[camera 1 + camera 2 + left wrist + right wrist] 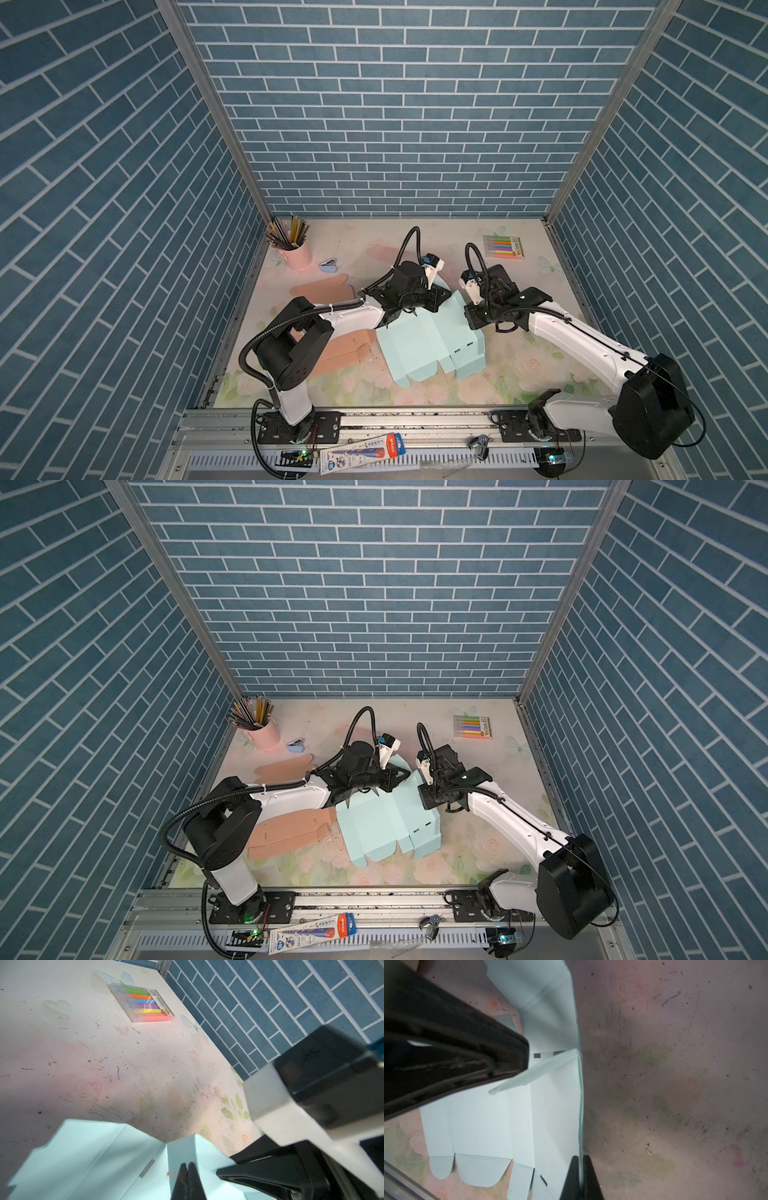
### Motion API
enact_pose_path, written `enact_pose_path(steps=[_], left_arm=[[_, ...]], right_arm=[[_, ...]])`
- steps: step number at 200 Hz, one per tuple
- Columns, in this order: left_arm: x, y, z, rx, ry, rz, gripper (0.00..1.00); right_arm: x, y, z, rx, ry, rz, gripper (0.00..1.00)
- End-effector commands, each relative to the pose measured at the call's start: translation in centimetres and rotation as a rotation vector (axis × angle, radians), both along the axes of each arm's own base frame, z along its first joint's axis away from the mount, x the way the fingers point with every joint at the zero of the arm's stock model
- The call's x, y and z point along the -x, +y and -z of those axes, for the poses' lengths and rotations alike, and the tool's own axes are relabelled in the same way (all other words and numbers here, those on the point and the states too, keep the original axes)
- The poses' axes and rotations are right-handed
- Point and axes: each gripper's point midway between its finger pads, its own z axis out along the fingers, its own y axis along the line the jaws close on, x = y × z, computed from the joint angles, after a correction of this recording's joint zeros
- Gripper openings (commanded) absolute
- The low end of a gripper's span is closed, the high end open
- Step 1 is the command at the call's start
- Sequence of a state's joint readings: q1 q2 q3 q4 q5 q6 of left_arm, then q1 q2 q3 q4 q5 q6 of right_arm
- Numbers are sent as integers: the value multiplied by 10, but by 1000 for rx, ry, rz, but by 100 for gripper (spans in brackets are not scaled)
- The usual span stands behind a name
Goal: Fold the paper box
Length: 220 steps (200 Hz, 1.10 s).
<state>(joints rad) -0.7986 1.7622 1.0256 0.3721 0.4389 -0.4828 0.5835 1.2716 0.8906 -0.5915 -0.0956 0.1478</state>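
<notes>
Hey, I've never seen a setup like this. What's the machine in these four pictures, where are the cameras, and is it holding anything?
This is a robot with two arms, mounted at the front edge of a table with a floral cover. Two pictures look down from overhead, side by side. The other two come from a camera on each wrist, looking along the fingers. On the table lie a mint paper box, mostly flat, a peach box blank, a pink pencil cup, a small blue stapler and a marker pack. The right gripper is shut on the mint sheet's raised edge. The left gripper is shut too, seemingly pinching another raised flap.
</notes>
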Motion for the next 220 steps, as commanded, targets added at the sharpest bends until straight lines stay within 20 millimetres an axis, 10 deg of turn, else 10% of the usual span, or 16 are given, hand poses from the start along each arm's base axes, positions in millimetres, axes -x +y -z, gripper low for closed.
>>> enact_pose_path(steps=[1,69,220], left_arm=[[6,-4,-4,18,-4,20,0],[8,8,3,-14,0,8,0],[-28,134,24,-78,6,-296,0]], right_arm=[[1,-3,-6,24,-43,-29,0],[3,-1,-6,69,-46,-37,0],[6,-13,-8,159,-63,-43,0]])
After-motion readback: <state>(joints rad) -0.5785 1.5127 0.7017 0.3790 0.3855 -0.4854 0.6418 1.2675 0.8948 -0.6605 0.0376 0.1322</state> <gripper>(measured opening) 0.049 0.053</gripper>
